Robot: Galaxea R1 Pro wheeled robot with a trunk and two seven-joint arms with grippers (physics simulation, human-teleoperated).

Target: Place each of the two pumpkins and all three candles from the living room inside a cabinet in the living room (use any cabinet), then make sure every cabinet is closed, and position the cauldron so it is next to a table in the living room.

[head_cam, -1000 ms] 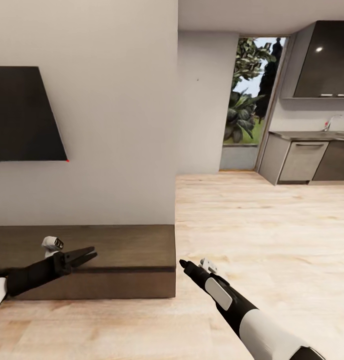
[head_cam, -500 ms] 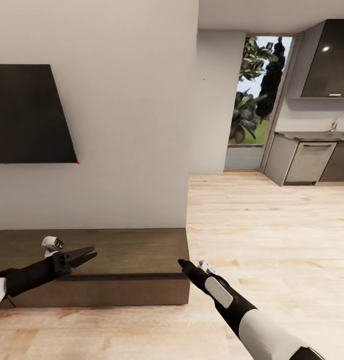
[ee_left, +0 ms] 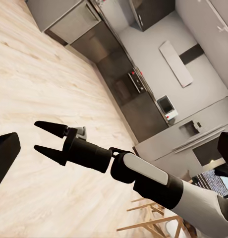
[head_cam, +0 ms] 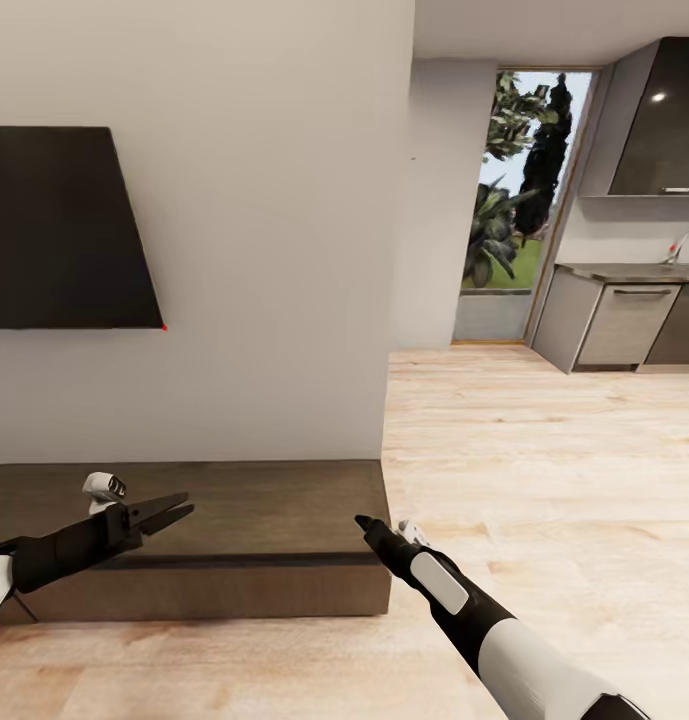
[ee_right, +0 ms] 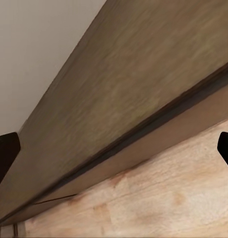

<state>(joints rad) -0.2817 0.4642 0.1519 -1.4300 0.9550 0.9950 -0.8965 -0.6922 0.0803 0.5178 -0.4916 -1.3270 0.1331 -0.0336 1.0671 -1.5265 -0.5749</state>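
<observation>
The cabinet (head_cam: 199, 545) is the landmark here: a long, low, dark brown wooden unit standing on the pale wood floor (head_cam: 544, 470) against the white wall (head_cam: 274, 230). Its front is flush and closed along the part in the head view, with a thin dark seam running under the top slab, and nothing of its inside shows. Its top carries no objects where it can be seen. In the right wrist view the cabinet (ee_right: 139, 104) runs as a wide brown band with the same dark seam and floor planks below it.

On the wall above the cabinet hangs a flat black screen (head_cam: 59, 230). Beyond the cabinet's right end the floor opens toward a glazed door with green plants (head_cam: 514, 210) and grey kitchen units (head_cam: 624, 325).

The left gripper (head_cam: 177, 513) hovers over the front part of the cabinet's top, toward its left half, its two dark fingers wide open and holding nothing. The right gripper (head_cam: 364, 523) hangs just off the cabinet's right front corner, near its upper edge; from the head its fingers look drawn to a point, while the left wrist view shows the right gripper (ee_left: 48, 139) with its fingers spread apart and empty above the floor.
</observation>
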